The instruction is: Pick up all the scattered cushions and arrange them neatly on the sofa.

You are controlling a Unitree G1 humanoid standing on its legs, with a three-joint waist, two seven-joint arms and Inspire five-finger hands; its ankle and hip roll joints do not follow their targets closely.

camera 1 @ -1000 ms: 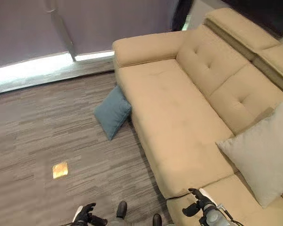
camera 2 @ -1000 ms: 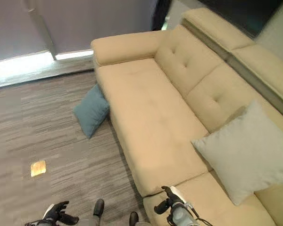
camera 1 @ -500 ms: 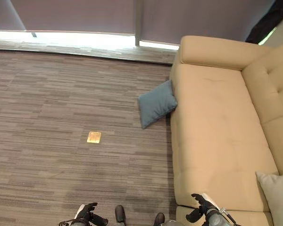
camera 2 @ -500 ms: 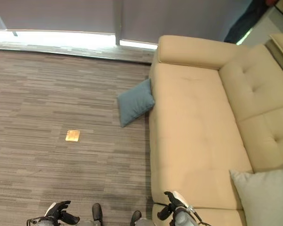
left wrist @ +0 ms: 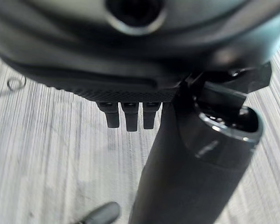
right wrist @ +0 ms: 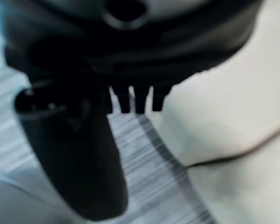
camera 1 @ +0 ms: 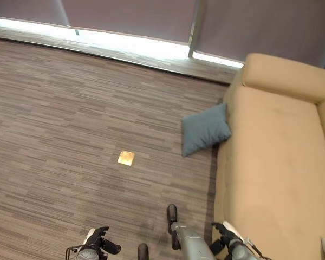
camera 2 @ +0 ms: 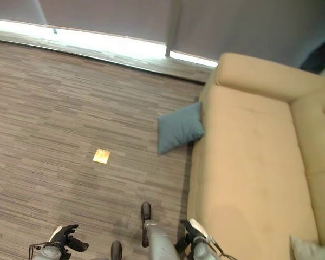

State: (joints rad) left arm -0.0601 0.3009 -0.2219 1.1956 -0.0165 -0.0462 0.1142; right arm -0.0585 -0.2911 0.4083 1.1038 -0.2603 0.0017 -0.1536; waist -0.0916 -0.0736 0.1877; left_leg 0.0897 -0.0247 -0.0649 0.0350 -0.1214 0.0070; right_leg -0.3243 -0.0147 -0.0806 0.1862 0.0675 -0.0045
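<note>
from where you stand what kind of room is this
Probably a living room or lounge, possibly a staged one. A long beige sofa stands on striped grey carpet, a blue cushion lies on the floor against the sofa's front, and grey blinds hang over a low bright window strip.

"Can you read any words or numbers here?"

"No. The sofa (camera 1: 276, 162), the blue cushion (camera 1: 205, 130) and the floor (camera 1: 70, 108) have no writing on them that I can read."
</note>
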